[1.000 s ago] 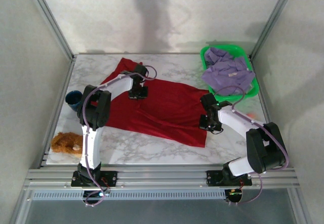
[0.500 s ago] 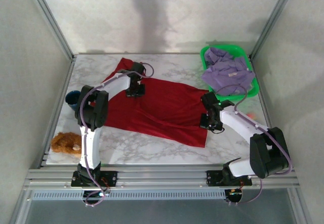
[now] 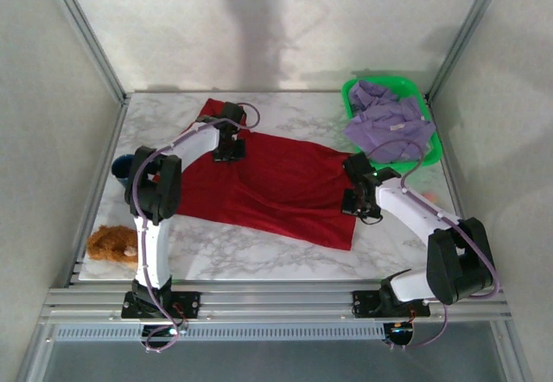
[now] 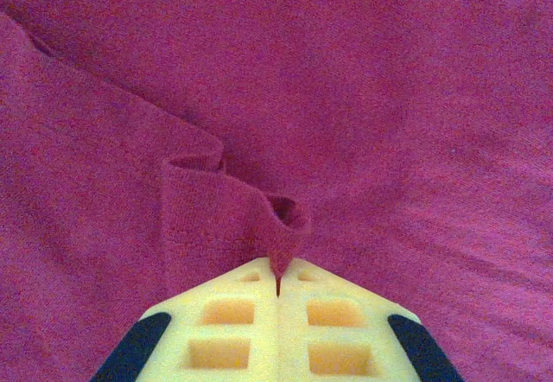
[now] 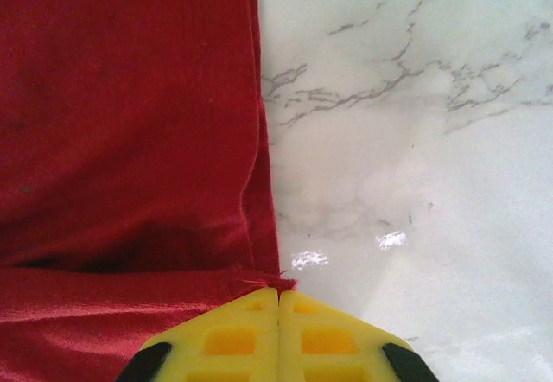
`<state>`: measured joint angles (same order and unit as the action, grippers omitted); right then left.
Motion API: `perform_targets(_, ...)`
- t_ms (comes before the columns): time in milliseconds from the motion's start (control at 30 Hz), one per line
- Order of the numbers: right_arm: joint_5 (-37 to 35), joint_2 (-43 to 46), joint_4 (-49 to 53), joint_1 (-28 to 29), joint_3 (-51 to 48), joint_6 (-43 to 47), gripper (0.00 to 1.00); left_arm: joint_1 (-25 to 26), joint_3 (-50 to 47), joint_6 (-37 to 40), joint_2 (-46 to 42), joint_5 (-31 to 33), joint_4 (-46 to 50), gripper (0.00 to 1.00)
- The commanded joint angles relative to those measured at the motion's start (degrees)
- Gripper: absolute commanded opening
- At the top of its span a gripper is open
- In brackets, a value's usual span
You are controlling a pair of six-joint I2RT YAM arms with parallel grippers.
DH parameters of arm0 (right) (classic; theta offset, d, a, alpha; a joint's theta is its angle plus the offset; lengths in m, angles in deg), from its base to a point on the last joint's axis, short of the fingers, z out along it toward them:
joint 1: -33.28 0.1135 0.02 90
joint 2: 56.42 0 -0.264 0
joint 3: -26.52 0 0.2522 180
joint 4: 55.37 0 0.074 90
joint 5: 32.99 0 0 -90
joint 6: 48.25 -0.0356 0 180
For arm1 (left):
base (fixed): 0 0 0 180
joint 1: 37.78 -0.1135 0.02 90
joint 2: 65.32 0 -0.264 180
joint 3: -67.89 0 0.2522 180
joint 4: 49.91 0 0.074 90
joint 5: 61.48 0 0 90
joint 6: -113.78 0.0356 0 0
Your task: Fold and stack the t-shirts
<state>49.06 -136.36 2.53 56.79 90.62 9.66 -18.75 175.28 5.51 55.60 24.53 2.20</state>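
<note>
A deep red t-shirt (image 3: 276,187) lies spread across the middle of the marble table. My left gripper (image 3: 228,150) sits over its far left part, shut on a raised pinch of the red cloth (image 4: 278,226). My right gripper (image 3: 360,207) is at the shirt's right edge, shut on a corner of the red cloth (image 5: 251,280), with bare marble to the right of it. The pale lavender t-shirt (image 3: 389,124) lies bunched in the green basket (image 3: 349,97) at the back right.
A fuzzy orange-brown lump (image 3: 112,243) lies near the front left corner. A dark blue cup (image 3: 121,168) stands at the left edge behind the left arm. Metal frame rails border the table (image 3: 259,257) on all sides.
My left gripper has moved farther back and left, pulling the red cloth with it. My right gripper has shifted slightly back along the shirt's right edge.
</note>
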Motion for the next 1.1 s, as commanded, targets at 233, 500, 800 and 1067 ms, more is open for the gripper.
perform_targets(233, -3.3, -9.0, -2.9, -0.6, 4.5, 3.2, 0.0, -0.5, 3.2, -1.3, 0.9, 0.7, -0.1, 0.0)
perform_targets(500, -5.8, -12.2, -0.8, -1.0, 7.5, 3.9, 0.27, -1.0, 4.7, -1.3, 2.9, -0.1, 0.3, 0.28)
perform_targets(800, -2.4, -4.0, 11.2, 7.8, 12.6, -1.8, 0.31, 0.3, -0.4, -1.0, -7.2, -1.2, 4.1, 0.42)
perform_targets(1067, 8.5, -8.4, -2.9, 15.5, 8.9, -12.9, 0.07, 9.9, -22.2, -7.6, -18.9, -8.7, -4.3, 0.01)
